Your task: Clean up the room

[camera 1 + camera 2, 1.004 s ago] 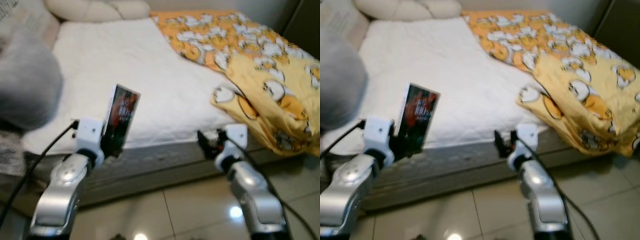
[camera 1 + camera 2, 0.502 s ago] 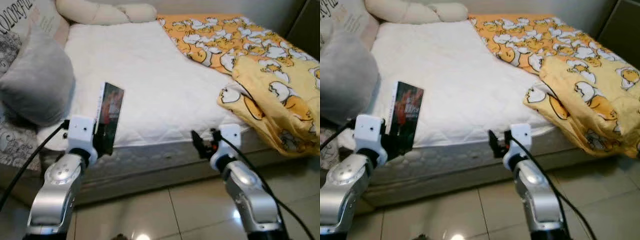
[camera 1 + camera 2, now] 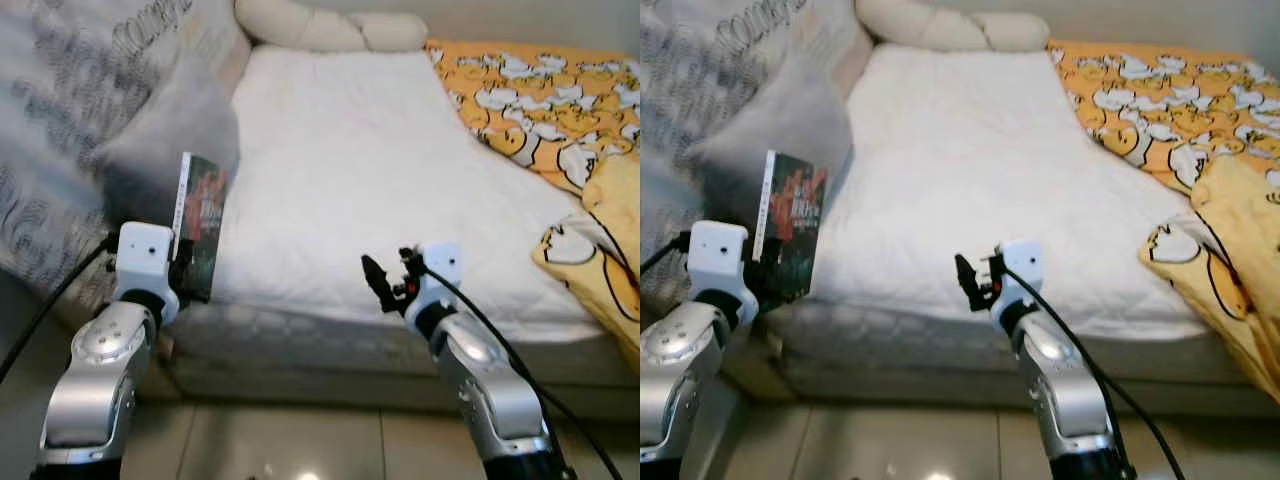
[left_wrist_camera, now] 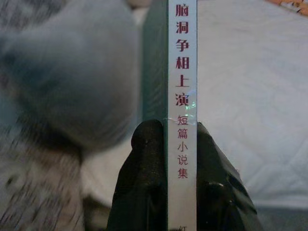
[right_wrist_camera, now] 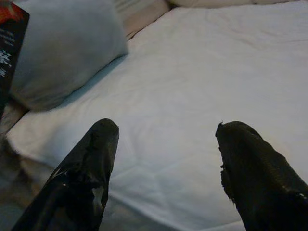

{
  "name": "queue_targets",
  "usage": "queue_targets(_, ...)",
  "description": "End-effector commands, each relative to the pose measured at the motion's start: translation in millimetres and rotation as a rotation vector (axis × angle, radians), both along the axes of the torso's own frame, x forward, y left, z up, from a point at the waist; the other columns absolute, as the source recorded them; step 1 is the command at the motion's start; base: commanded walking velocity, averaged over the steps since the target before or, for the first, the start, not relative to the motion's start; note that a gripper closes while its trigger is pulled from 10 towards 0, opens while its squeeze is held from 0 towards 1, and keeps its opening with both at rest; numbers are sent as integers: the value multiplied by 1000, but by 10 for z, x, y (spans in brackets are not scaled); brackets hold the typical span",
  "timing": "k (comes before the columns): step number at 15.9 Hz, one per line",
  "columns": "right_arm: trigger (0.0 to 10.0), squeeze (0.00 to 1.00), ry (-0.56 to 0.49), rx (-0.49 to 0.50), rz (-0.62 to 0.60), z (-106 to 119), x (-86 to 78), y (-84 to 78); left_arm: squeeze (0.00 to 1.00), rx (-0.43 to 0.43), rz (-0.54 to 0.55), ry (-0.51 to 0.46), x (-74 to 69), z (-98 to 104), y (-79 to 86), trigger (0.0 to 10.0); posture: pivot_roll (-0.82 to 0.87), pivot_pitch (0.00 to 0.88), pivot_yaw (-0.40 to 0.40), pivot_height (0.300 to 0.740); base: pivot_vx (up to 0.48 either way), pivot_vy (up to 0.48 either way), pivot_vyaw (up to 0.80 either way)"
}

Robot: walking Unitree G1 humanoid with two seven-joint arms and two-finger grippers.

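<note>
**Dark-covered book clamped upright at the bed's edge**

Dark green and red, the book (image 3: 200,225) stands upright in my left fingers (image 4: 168,144), which are pinched tight on its lower end, one on each side of the white spine (red and black Chinese characters run down it). It sits at about nine o'clock in my head view, just in front of the grey pillow (image 3: 170,130) and over the near corner of the bed (image 3: 380,180). My right fingers (image 5: 163,159) are spread wide apart with nothing between them, hovering near six o'clock over the near edge of the white mattress. At about two o'clock lies an orange blanket (image 3: 540,90) with a white cartoon print, and a yellow one (image 3: 600,250) droops off the bed's edge at three o'clock. Long cream cushions (image 3: 330,25) lie at twelve o'clock.
</note>
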State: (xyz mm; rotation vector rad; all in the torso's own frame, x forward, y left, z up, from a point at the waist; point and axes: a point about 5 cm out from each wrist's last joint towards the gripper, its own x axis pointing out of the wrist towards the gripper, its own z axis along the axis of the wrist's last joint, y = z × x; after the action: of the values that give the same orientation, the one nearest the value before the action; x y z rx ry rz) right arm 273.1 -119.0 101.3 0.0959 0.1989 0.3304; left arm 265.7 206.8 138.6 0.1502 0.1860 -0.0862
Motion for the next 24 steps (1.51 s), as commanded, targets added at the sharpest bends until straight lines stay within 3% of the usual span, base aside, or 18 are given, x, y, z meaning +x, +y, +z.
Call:
queue_targets(1,10000,0,-13,-3,-24,27,15,-65,0,-1,-47,-31,29,64,-95,10000,-36,0,-13,740,401,0,0)
queue_targets(16,10000,0,-20,-23,-7,19,23,-63,0,-5,-74,-21,24,35,-103,10000,-39,0,-19,740,396,0,0)
queue_targets(22,10000,0,-12,-29,-11,-6,7,-71,0,12,-100,2,-5,-5,-134,10000,-38,0,-20,740,0,0,0)
queue_targets(24,10000,0,-10,-34,-9,-8,-5,-79,0,-9,-163,16,-27,-34,-214,10000,-48,0,-18,740,0,0,0)
